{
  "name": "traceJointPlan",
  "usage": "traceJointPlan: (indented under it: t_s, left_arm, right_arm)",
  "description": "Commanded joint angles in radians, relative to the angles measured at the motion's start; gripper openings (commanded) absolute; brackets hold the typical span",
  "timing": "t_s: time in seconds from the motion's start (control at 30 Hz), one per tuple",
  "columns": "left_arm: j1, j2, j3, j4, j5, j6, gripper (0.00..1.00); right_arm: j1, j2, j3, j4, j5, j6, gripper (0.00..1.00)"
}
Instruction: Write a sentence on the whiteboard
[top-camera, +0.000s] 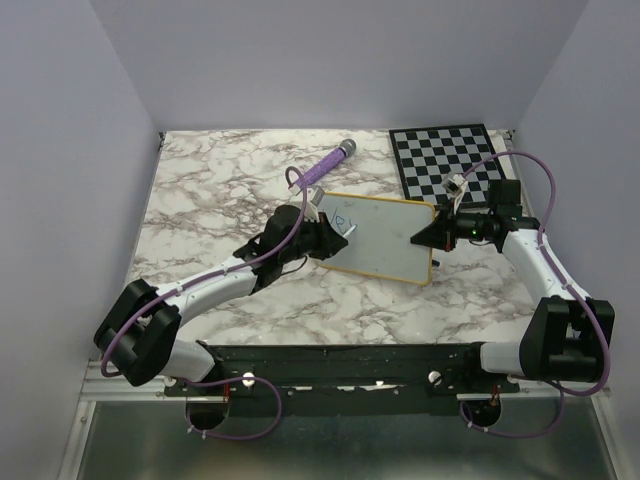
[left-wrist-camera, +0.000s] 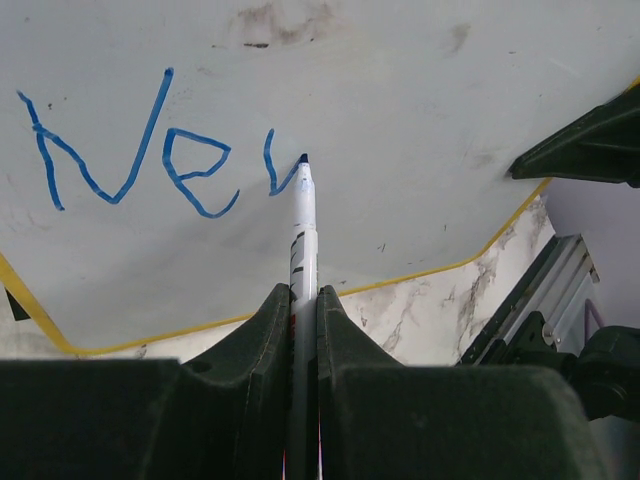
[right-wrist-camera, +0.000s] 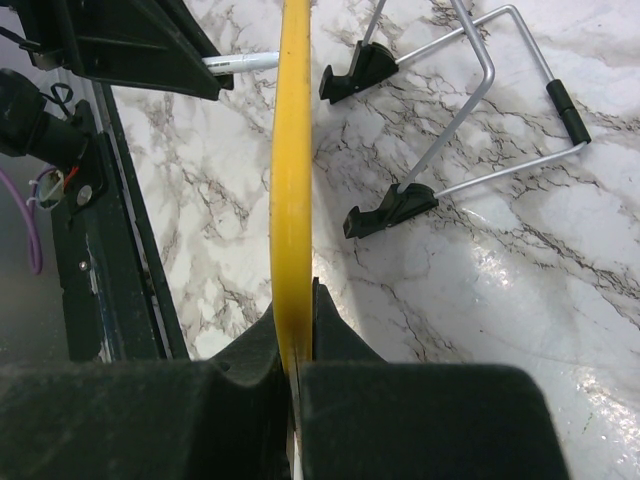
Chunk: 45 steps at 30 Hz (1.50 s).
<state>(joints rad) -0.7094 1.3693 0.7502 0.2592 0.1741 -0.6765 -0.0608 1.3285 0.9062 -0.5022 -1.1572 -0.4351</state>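
The whiteboard (top-camera: 385, 237) is pictured near the middle of the marble table (top-camera: 200, 190), its yellow edge clamped at 3 o'clock by the tightly closed right gripper (right-wrist-camera: 298, 310). At the board's 9 o'clock a white marker (left-wrist-camera: 303, 215) is pinched between the closed fingers of the left gripper (left-wrist-camera: 303, 305). Its blue tip is pressed to the surface, where the sentence (left-wrist-camera: 150, 122) reads "Ne" and a part-drawn stroke.

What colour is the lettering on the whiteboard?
Blue. The lettering on the whiteboard shows best in the left wrist view.
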Motion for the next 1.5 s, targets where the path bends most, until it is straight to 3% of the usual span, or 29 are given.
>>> traceJointPlan:
  t_s: [0.0,1.47]
  left_arm:
    - [-0.001,0.017,0.04,0.009,-0.015,0.018,0.0]
    - [-0.001,0.06,-0.028,0.009,0.047,0.011,0.0]
  right_arm:
    - [0.006,0.0,0.014,-0.021,0.008,-0.027,0.01]
    - [0.006,-0.002,0.016,-0.022,0.008,-0.028,0.01]
